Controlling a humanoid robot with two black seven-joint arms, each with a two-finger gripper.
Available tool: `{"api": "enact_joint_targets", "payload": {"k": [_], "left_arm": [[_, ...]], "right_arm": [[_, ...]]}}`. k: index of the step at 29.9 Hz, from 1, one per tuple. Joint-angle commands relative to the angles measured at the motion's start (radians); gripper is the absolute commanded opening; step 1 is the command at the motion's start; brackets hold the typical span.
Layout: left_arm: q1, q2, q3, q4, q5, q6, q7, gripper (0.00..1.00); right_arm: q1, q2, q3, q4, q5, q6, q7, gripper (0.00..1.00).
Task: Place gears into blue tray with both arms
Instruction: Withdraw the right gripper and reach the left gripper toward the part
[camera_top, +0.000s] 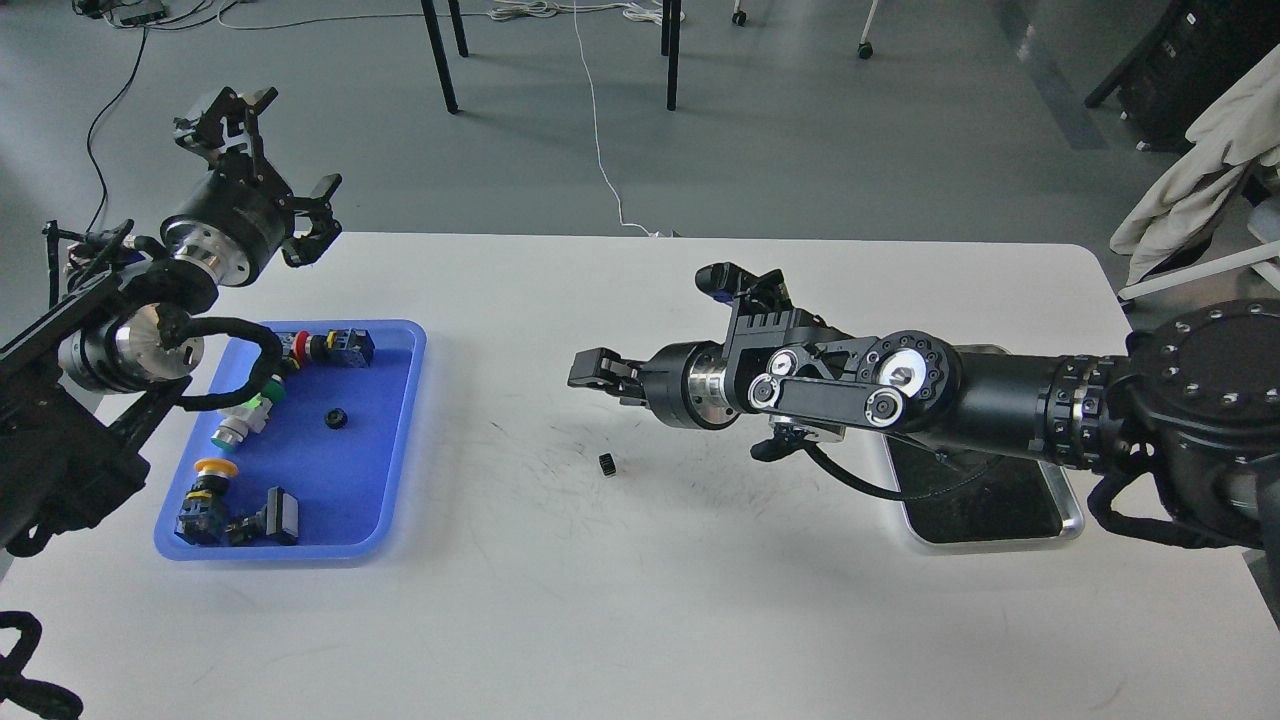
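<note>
The tiny black toothed gear (606, 464) lies on the white desk (640, 600) just below the right pincer (578, 368), whose opening cannot be told, seemingly empty.

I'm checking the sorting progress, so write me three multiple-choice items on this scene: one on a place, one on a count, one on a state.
1. Where is the loose gear lying?
A. on the white table, between the two trays
B. in the steel tray
C. on the floor

2. How many gears lie in the blue tray?
A. none
B. one
C. three

3. What is the left hand doing?
A. gripping a gear
B. pressing on a switch
C. raised, open and empty

Key: 1 A, it sits on bare tabletop below the right hand. 2 B, a single gear lies among the switches. 3 C, its fingers spread apart above the tray's far end.
</note>
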Motion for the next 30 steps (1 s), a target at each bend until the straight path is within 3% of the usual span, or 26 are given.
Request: {"api": "enact_joint_targets", "payload": {"k": [1,7,12,21,27,30], "left_arm": [[0.000,-0.005,0.007,-0.003,0.030,-0.004,0.002,0.98],[0.001,0.001,0.076,-0.035,0.188,-0.002,0.003,0.98],[0.001,0.064,0.095,-0.168,0.267,0.012,0.025,0.98],[0.003,0.279,0.240,-0.570,0.666,0.028,0.132,0.98],[0.003,0.316,0.299,-0.755,0.959,0.028,0.250,0.98],[0.004,0.247,0.378,-0.758,1.181,0.028,0.265,0.98]], "right_arm": [[-0.043,0.000,0.169,-0.057,0.001,0.002,0.000,0.93],[-0.193,0.000,0.574,-0.053,0.004,0.008,0.002,0.93],[-0.324,-0.072,0.864,-0.018,0.077,0.046,0.031,0.95],[-0.660,-0.239,1.384,0.033,0.229,0.247,0.031,0.96],[-0.799,-0.328,1.452,0.041,0.404,0.325,0.034,0.96],[-0.853,-0.342,1.455,0.038,0.415,0.370,0.034,0.96]]}}
